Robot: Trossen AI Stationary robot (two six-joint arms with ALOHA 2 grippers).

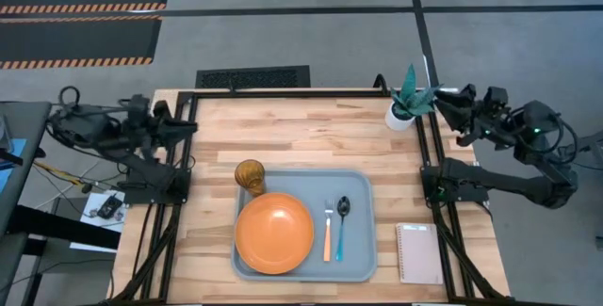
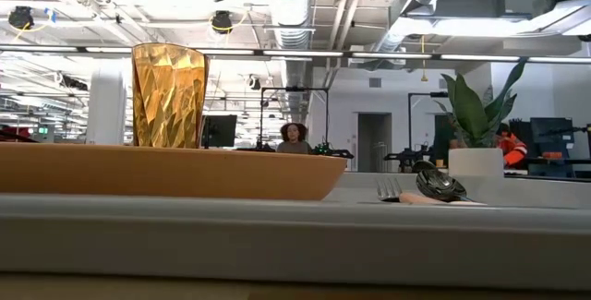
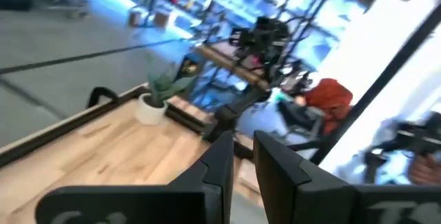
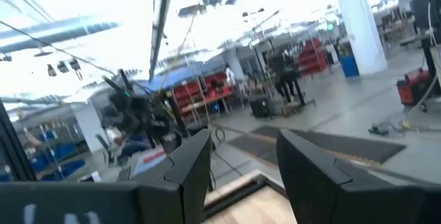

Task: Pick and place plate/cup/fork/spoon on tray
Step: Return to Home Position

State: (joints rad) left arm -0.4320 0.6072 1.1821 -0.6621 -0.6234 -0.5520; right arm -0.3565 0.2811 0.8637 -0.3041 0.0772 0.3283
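Observation:
The orange plate lies flat in the grey-blue tray, at its near left. The amber cup stands upright in the tray's far left corner. The orange-handled fork and the blue-handled spoon lie side by side in the tray, right of the plate. The low view shows the plate, cup, fork tines and spoon bowl behind the tray's rim. My left gripper is held off the table's left edge, fingers almost together, empty. My right gripper is at the far right, open, empty.
A white pot with a green plant stands at the table's far right corner, close to my right gripper. A small pink notebook lies right of the tray. Bare wood shows on the far half of the table. A person sits in the room behind.

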